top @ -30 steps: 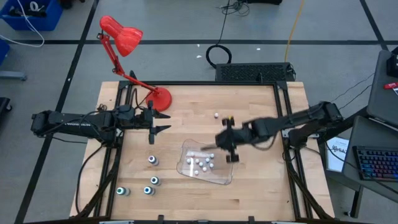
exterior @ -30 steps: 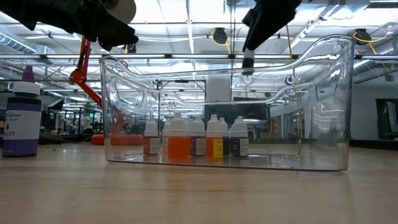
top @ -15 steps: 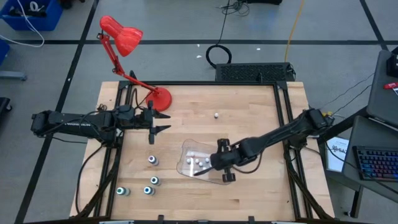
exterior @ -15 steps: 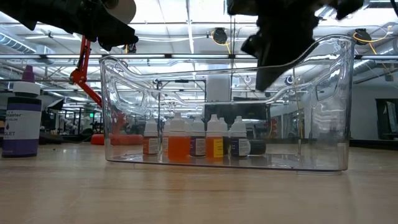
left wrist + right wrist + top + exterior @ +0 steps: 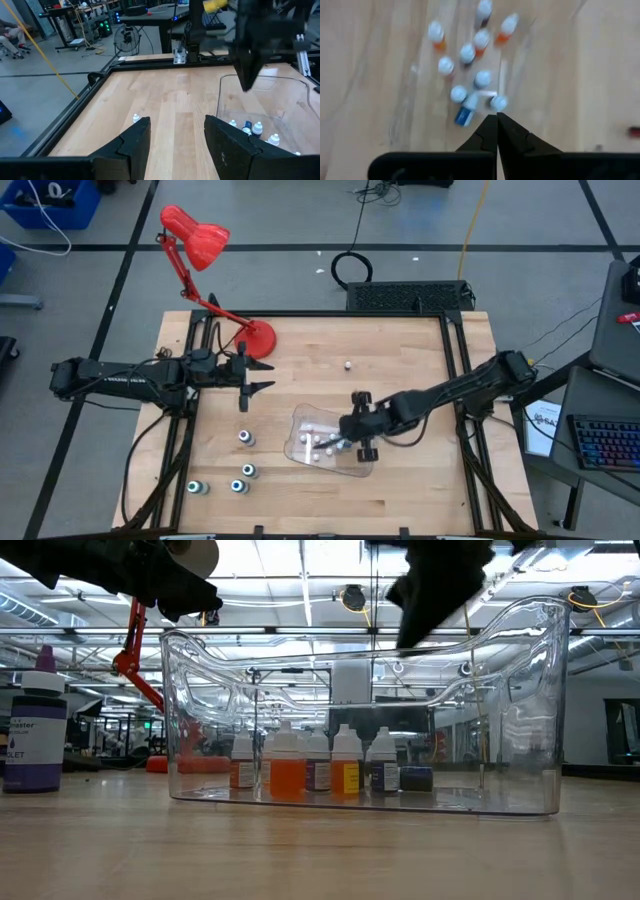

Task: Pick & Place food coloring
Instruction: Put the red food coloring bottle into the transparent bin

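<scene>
the right gripper [image 5: 352, 432], pinched shut and empty, hangs above the food coloring bottles [image 5: 322, 442] clustered in the clear tray [image 5: 358, 468] mid-tabletop, so dropping lower could topple them.

Right claw [image 5: 345, 438] is pinched shut, arm reaching toward 9 o'clock; left claw [image 5: 262, 376] waits half open, pointing 3 o'clock.
</scene>
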Robot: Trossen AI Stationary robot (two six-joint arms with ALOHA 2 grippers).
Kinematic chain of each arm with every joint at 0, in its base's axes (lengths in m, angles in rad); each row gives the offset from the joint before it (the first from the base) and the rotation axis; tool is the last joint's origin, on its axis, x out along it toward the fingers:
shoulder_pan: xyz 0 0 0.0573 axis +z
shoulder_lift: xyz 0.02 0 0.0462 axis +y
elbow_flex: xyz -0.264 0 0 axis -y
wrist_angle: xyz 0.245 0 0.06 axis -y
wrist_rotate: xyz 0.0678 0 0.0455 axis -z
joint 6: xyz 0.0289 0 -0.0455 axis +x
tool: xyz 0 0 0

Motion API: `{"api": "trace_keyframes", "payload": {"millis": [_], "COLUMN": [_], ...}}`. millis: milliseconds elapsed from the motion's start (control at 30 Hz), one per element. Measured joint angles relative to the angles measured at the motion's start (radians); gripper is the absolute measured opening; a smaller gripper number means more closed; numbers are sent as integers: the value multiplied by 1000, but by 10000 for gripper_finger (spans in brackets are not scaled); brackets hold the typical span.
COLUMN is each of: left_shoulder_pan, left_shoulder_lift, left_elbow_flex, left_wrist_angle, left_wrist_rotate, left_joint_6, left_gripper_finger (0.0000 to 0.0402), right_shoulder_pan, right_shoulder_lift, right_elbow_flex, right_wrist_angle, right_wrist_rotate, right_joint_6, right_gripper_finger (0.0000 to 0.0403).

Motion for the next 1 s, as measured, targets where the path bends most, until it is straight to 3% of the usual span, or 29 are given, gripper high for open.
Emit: {"api": "trace_keyframes", "payload": {"millis": [167,300,400,600,767,1000], "left_shoulder_pan": [0,0,0,0,0,0], "left_shoulder_lift": [0,0,0,0,0,0], "left_elbow_flex": [0,0,0,0,0,0], "left_wrist_angle": [0,-1,0,-1,-1,-1], "left_wrist_rotate": [0,0,0,0,0,0], "left_joint_6": [0,0,0,0,0,0], "left_gripper_finger": [187,187,186,186,186,186], "right_shoulder_pan": [-88,-258,-388,-577,-642,-642], "right_shoulder_lift": [-88,-115,-106,-61,18,177], "right_elbow_flex": [1,2,1,1,1,75], "right_wrist_angle": [37,-9,-37,30,49,-34], "right_wrist_rotate": [-1,-49,-102,-111,-165,-159], "right_joint_6": [-107,-116,-213,-319,-328,-374], "right_gripper_finger": [1,1,8,95,176,193]}}
